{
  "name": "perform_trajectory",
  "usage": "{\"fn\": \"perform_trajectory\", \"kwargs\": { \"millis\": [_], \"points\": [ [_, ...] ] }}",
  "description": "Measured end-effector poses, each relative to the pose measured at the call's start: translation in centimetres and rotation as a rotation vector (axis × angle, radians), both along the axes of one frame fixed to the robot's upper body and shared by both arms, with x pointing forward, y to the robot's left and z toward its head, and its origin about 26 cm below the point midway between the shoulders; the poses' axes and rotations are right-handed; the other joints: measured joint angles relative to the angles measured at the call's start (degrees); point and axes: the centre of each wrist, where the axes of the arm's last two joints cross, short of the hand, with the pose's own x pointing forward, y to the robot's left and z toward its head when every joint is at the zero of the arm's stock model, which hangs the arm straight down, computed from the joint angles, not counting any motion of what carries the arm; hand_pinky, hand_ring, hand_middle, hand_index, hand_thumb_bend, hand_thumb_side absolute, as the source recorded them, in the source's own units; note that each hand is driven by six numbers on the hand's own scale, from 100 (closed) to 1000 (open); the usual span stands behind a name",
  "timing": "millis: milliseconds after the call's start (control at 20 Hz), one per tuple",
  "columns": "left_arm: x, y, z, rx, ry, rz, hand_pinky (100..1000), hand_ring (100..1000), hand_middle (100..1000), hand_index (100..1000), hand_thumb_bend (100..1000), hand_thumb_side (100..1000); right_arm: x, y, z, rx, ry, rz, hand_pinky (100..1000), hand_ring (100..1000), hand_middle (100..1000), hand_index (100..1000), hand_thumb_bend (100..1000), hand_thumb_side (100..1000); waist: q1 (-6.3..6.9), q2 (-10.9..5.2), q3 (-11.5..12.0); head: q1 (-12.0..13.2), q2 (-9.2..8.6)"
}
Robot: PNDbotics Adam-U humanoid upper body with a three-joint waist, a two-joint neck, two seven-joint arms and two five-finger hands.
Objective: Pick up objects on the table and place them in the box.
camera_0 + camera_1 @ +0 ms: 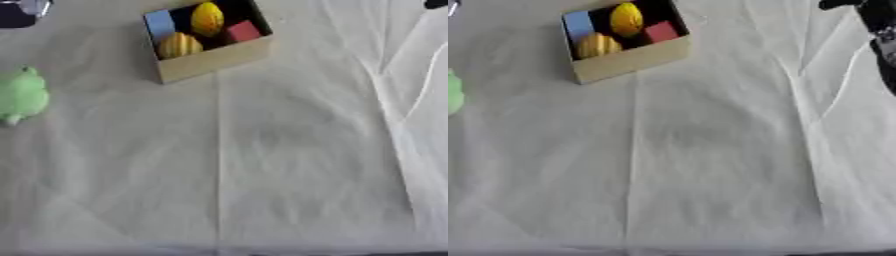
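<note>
A cardboard box (219, 59) stands at the top centre of the white cloth. Inside it lie two yellow ribbed objects (207, 19) (179, 45), a blue block (159, 22) and a red block (242, 31). A pale green soft toy (22, 95) lies on the cloth at the far left edge, well left of the box. A dark and silver part of my left hand (19, 12) shows in the top left corner. My black right hand (877, 30) hangs at the top right edge, far from the box and the toy. Neither hand holds anything that I can see.
The white cloth (262, 165) covers the whole table, with creases and a raised fold (394, 100) running down the right side. The table's front edge (224, 251) shows along the bottom.
</note>
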Motion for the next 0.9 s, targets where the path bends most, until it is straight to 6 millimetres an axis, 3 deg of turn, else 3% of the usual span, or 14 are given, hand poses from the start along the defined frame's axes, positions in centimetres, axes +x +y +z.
{"fn": "perform_trajectory", "kwargs": {
  "millis": [200, 400, 900],
  "points": [
    [-0.6, 2.7, -1.3, 0.051, 0.076, 0.038, 889, 905, 781, 887, 178, 281, -0.2, -0.2, -0.2, 0.004, 0.0, -0.011, 979, 730, 761, 884, 100, 619, 0.0, -1.11, 0.51, -0.74, 0.01],
    [-0.8, 3.6, -2.6, 0.131, 0.179, 0.033, 894, 903, 771, 870, 316, 277, -0.2, -0.3, -0.3, 0.004, -0.004, -0.017, 978, 729, 760, 884, 100, 618, -0.02, -1.3, 0.57, -0.79, 0.01],
    [-2.0, 6.1, -5.2, 0.333, 0.338, -0.011, 896, 912, 791, 890, 520, 399, -0.4, -0.4, -0.6, -0.008, 0.016, -0.032, 982, 727, 759, 883, 100, 619, 0.0, -1.96, 0.82, -0.61, 0.01]
  ]
}}
